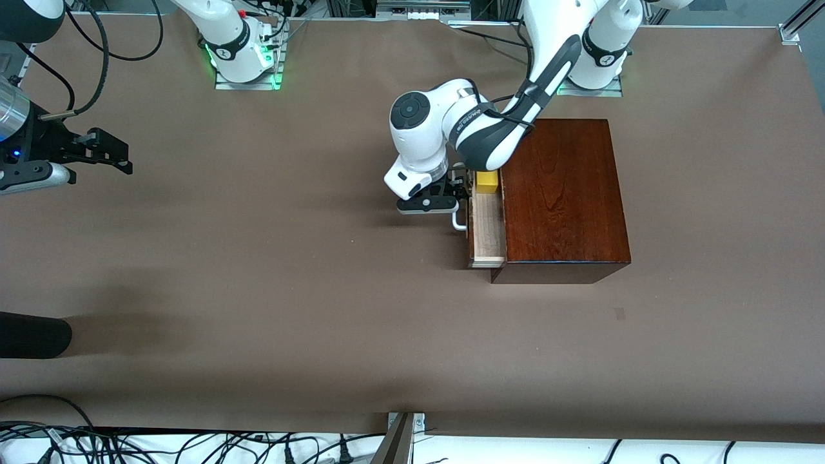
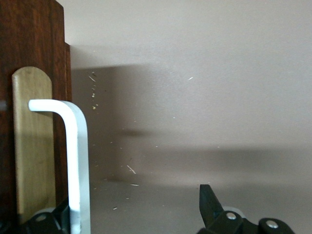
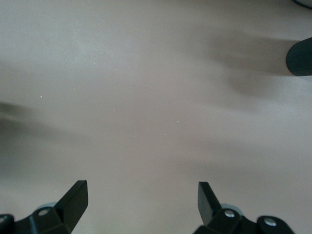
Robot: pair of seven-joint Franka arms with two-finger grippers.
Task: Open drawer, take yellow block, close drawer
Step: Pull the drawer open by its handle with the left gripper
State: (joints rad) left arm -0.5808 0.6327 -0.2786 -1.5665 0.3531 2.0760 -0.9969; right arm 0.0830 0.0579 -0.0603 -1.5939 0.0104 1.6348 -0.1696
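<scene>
on the brown paper-covered table (image 1: 258,270), toward the left arm's end, sits the glossy dark mahogany box (image 1: 564,193), the largest thing here. from its face a shallow pale-wood drawer (image 1: 488,229) with a dark front stands partly pulled out, showing a narrow strip of tray. the left arm reaches down from its base to that drawer front, and the left gripper (image 1: 456,191) is at the white u-shaped handle (image 1: 459,222). in the left wrist view the jaws are spread wide, with the handle's white bar (image 2: 78,161) lying close against one finger (image 2: 58,217) while the other finger (image 2: 210,202) stands well apart, so nothing is clamped. the right gripper (image 1: 106,151) waits over bare table at the right arm's end, jaws wide and empty, a dark rounded object (image 3: 300,57) lying on the table ahead of them. the small bright yellow cube (image 1: 486,182) rests in the open strip of the drawer, just beside the left jaws, at the end of the tray farther from the front camera and tight against the box.

judging from this, the opening step is in hand or just done: the drawer looks open enough to bare the block. the next move likely calls for the left jaws to clear the handle, rise, come over the cube and descend narrowly between drawer front and box edge, or else a further pull for more room.
</scene>
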